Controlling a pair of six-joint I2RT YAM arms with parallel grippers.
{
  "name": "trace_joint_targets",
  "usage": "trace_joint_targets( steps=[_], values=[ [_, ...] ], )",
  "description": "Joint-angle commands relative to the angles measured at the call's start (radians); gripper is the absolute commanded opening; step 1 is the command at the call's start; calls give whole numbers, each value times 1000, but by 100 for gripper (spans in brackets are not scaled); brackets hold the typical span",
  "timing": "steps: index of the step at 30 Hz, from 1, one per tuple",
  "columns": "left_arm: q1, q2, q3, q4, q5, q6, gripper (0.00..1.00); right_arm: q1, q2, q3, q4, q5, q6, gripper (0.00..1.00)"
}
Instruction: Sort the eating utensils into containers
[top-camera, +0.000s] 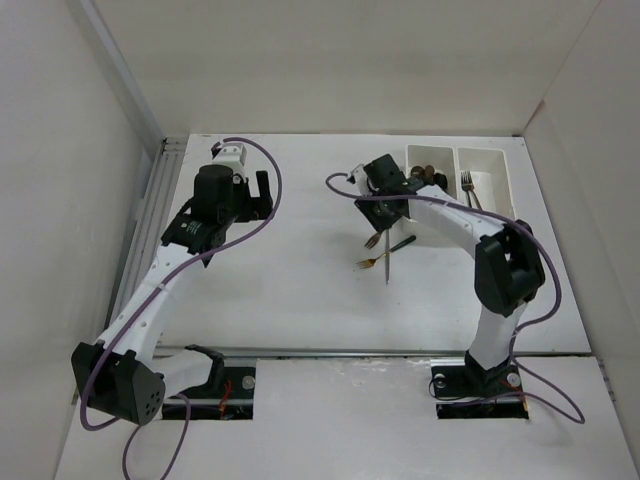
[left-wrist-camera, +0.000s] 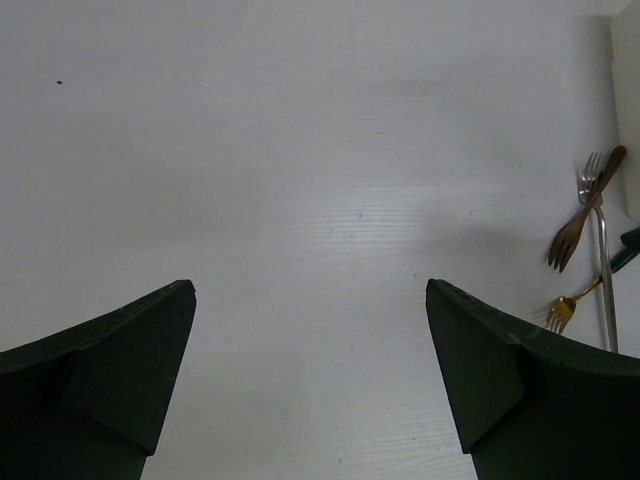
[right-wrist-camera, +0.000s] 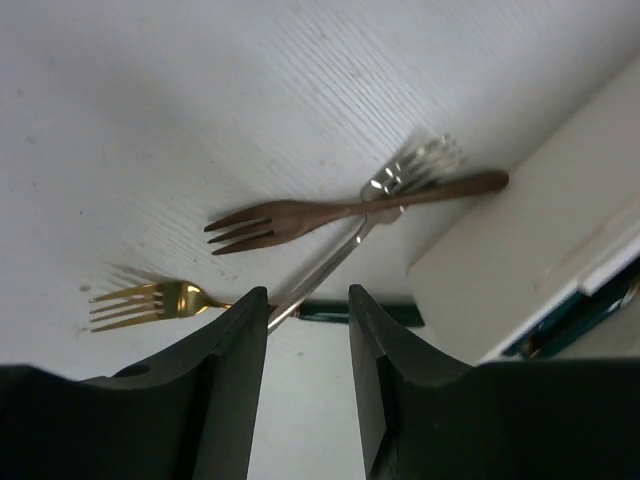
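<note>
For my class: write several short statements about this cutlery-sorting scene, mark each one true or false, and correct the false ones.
1. The left gripper is open and holds nothing. True.
2. Both containers are empty. False: the right container holds a binned silver fork, and the left container holds dark utensils.
3. The brown fork crosses the loose silver fork on the table. True.
4. The right gripper is shut on the gold fork. False: it is open, and the gold fork lies on the table.
</note>
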Motion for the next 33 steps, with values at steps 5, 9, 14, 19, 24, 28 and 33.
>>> trace_joint_targets(
  steps=[5, 9, 14, 19, 24, 28, 33],
  values=[
    [1, -27, -10, 39, -15, 8, 100, -5, -126, -128, 149, 137, 571, 44],
    [1, -27, -10, 39, -15, 8, 100, -14, -34, -107, 120, 147, 581, 44],
    [1, -27, -10, 39, -15, -1, 100, -39, 3, -119, 122, 161, 581, 41],
    [10, -27, -10, 39, -15, -1, 100, -50, 23, -162, 172, 161, 590, 39],
    [10, -27, -10, 39, -15, -1, 100, -50, 95, -128, 192, 161, 590, 33],
    [10, -27, -1, 39, -24, -1, 100, -59, 129, -105, 201, 138, 561, 25],
    [29, -27, -1, 39, -50, -1, 100, -59, 150, -87, 201, 126, 541, 6]
  ],
)
